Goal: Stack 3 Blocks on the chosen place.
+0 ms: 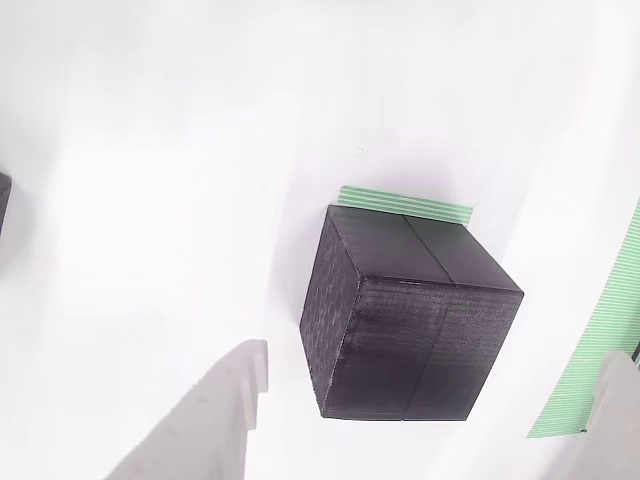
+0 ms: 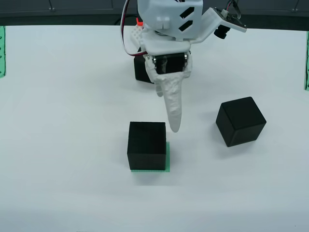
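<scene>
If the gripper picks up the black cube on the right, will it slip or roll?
The black cube on the right has flat faces and sharp edges, so it will probably sit still and not roll. Its surface looks matte and grainy, so the fingers should likely hold it without slipping. It appears rigid and printed, so probably light.

The cube (image 1: 405, 320) on the green striped patch (image 1: 405, 205) is matt black, its faces finely grained in printed layers. The gripper (image 2: 173, 108) fingers look like rough white plastic, probably printed too. The table (image 2: 72, 96) is smooth, matt white.
</scene>
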`<state>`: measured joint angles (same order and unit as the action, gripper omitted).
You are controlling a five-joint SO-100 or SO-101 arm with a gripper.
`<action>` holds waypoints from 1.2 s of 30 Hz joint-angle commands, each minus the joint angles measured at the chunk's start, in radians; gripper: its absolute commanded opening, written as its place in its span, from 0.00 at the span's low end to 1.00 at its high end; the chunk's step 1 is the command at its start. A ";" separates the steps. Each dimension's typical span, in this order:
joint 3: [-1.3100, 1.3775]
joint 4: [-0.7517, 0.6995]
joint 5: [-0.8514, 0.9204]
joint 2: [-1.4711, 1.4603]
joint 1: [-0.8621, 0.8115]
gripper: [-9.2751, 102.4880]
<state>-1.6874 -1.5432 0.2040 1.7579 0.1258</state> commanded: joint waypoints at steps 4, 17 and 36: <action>-0.075 0.009 0.072 0.152 0.055 0.45; -0.218 0.006 0.241 0.319 0.132 0.45; -0.288 0.031 0.250 0.380 0.239 0.46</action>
<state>-1.9896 -1.5186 0.4633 2.1307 0.3528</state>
